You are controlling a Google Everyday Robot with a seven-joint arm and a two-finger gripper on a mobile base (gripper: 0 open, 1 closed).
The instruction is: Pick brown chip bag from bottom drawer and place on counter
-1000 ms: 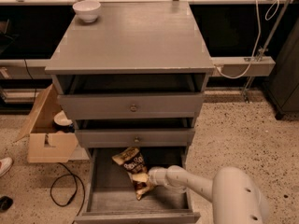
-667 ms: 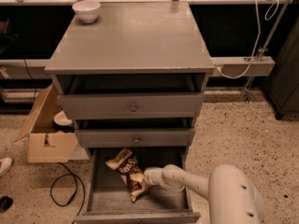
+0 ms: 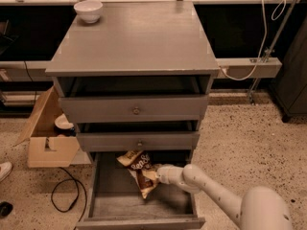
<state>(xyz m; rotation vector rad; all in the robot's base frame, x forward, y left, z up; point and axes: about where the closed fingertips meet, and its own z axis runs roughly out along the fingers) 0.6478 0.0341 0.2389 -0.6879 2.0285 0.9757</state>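
The brown chip bag (image 3: 138, 167) hangs tilted in the open bottom drawer (image 3: 112, 198), its tan top end towards the back left and its lower end just above the grey floor. My gripper (image 3: 155, 175) reaches in from the right on a white arm and is shut on the bag's right side, about midway down. The counter (image 3: 139, 37) is the grey top of the cabinet, high above the drawer.
A white bowl (image 3: 88, 9) stands at the counter's back left corner. The two upper drawers (image 3: 136, 110) are pulled out a little and overhang the bottom one. A cardboard box (image 3: 48, 140) and a black cable (image 3: 62, 195) lie on the floor to the left.
My gripper has moved slightly up with the bag. The bag keeps much the same tilt and shape as before.
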